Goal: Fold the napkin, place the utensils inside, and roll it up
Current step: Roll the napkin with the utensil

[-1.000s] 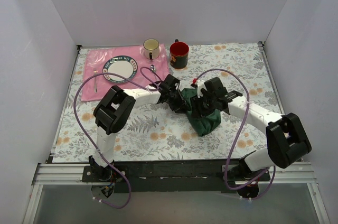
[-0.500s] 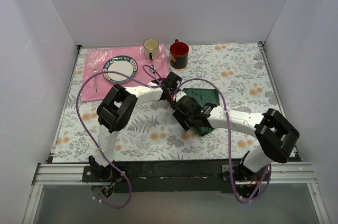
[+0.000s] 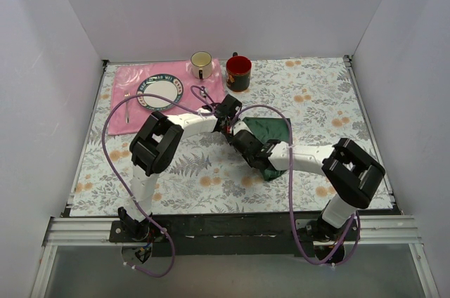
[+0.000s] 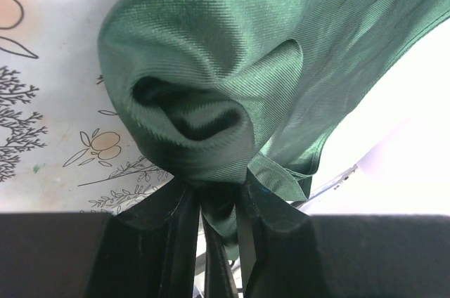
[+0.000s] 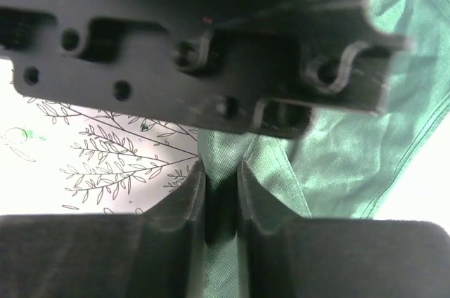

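Fold step, by the look of it. The napkin (image 3: 271,129) sits mid-table on the flowered table cover (image 3: 204,171), with most of it lying to the right of where the two arms meet. Its left edge is gathered up at the grippers. Left gripper (image 4: 211,203): fingers nearly together and clamped on a bunched fold of the green cloth, which balloons out in a loose pocket just past the tips, so it's a grip on a gather and not a flat edge. Right gripper (image 5: 219,196): fingers also drawn close with a strip of the cloth running down between them, which reads as a pinch, though the gap itself is dark. It sits right under the black housing (image 5: 211,66), probably the left arm's, so the two are almost touching. Pinching the same side this close together makes sense if the aim is to lift one edge and carry it over the rest for the fold. The risk is the arms bumping, or the satin slipping out of the thin pinch. Of the utensils, the small fork can be picked out. There's something slim by the corner of the pink placemat (image 3: 130,76), too small to call. The plate (image 3: 145,94), small fork (image 3: 127,108), cream mug (image 3: 202,65) and red mug (image 3: 238,73) are at the back, well apart from the cloth.
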Tool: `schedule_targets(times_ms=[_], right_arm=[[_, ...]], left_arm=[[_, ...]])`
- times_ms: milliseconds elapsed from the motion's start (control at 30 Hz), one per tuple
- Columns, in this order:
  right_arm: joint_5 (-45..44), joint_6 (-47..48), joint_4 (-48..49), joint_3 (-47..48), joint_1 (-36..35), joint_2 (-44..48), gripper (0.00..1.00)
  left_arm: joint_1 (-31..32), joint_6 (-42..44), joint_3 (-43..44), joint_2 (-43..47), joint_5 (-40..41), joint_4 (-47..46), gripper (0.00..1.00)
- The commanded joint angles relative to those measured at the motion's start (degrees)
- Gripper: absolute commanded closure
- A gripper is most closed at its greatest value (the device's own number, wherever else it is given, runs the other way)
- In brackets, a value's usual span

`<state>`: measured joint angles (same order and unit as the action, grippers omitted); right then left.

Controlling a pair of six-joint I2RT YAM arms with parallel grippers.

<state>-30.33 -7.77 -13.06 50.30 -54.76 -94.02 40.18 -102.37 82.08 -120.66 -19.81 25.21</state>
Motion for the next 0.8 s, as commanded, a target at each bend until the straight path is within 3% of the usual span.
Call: schedule_targets(times_ms=[0,67,167,400,500,767], right_arm=[[2.37,-3.39,1.37,-3.89,0.18,0.76,0.87],[4.22,-3.83,2.24,-5.21,1.06,1.38,0.98],[6.41,-4.01,3.04,-6.88,2.28,2.25,0.99],[19.76,-3.22,6.03,-8.56,9.49,4.90,0.99],[29.93,-2.78,7.25,-8.82,13.79,5.07,0.99],[54.30,-4.09,16.04,-13.30,27.15,2.19,0.99]], left_arm=[[-0.45,2.52,0.62,-1.33,2.95,4.59,1.00],[-0.72,4.10,0.01,-1.07,2.59,3.45,0.97],[-1.60,5.33,-2.35,1.21,3.11,0.72,0.77],[-5.28,9.46,-4.65,7.80,5.22,-1.92,0.52],[-6.78,10.69,-5.62,10.88,5.84,-3.15,0.39],[-7.58,12.90,-11.06,16.51,3.91,-8.33,0.30]])
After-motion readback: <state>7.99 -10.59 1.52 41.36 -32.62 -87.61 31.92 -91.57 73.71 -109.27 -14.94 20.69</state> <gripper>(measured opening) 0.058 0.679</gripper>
